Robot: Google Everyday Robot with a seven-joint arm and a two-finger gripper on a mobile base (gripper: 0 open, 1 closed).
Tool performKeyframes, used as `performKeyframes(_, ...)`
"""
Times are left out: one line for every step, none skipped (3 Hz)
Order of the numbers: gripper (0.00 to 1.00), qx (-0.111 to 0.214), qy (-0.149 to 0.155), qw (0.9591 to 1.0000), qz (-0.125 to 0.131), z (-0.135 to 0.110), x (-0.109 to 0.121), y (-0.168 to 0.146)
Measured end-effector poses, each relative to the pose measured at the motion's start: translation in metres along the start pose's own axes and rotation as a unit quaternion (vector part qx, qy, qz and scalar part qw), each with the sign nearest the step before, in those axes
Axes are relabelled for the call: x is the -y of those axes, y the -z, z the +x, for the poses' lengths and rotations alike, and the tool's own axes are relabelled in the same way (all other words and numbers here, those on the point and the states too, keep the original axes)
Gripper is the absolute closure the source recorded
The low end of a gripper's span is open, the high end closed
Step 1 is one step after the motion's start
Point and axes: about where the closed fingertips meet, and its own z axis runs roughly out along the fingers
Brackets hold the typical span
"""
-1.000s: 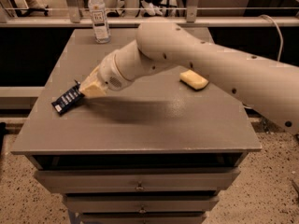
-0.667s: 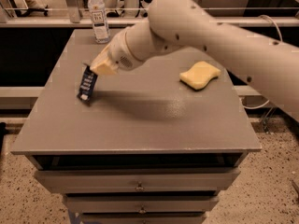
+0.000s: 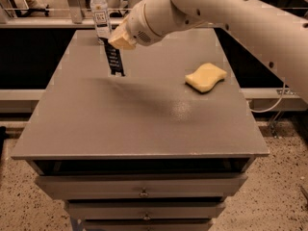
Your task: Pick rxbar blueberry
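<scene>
Tool (image 3: 120, 41) pinches the top end of the bar (image 3: 114, 62), which hangs upright over the far left of the worktop (image 3: 144, 124), near the bottle (image 3: 100, 16), well apart from the sponge (image 3: 206, 77).

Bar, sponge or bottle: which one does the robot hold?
The dark bar, hanging on end from the gripper, back left; sponge and bottle rest apart from it.
</scene>
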Motion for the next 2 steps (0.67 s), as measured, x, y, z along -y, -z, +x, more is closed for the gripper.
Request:
performKeyframes(1.0,0.007,0.008,0.9996,0.027,-0.0082,0.0224,0.0105)
performKeyframes(1.0,0.007,0.008,0.9996,0.027,-0.0082,0.0224,0.0105)
